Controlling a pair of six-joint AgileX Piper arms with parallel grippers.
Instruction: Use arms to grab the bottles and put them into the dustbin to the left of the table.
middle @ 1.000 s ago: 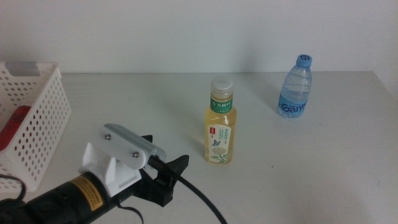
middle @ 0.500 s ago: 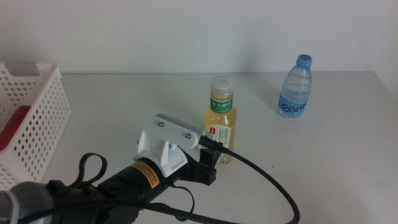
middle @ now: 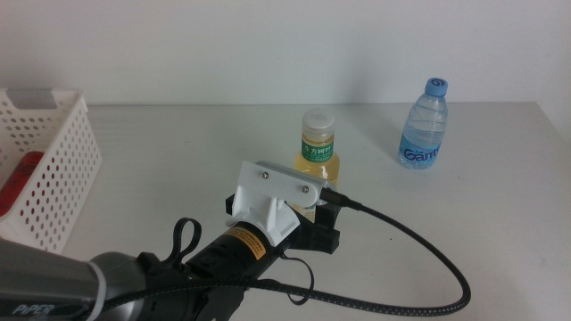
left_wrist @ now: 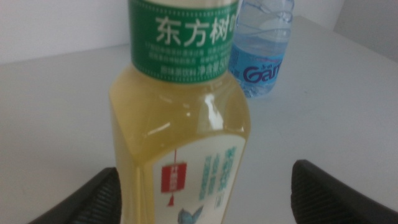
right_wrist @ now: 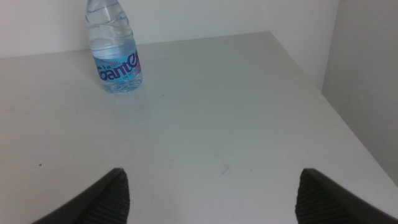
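The yellow tea bottle (middle: 318, 147) with white cap and green label stands upright at mid-table. My left gripper (middle: 319, 221) has come in from the left and sits right in front of it, hiding its lower half. In the left wrist view the tea bottle (left_wrist: 180, 124) fills the gap between the open jaws of the left gripper (left_wrist: 205, 177), nearer one jaw. The clear water bottle (middle: 423, 125) stands far right. A red can (middle: 20, 178) lies inside the white dustbin (middle: 62, 169). My right gripper (right_wrist: 212, 177) waits open over bare table, facing the water bottle (right_wrist: 115, 50).
The left arm's black cable (middle: 419, 259) loops across the table's front right. The table's right edge (right_wrist: 336, 118) runs close to the right gripper. The white wall rises behind the table.
The left arm has swung right and forward from the table's front left, closing in on the tea bottle until its jaws flank it. The bottles have not moved.
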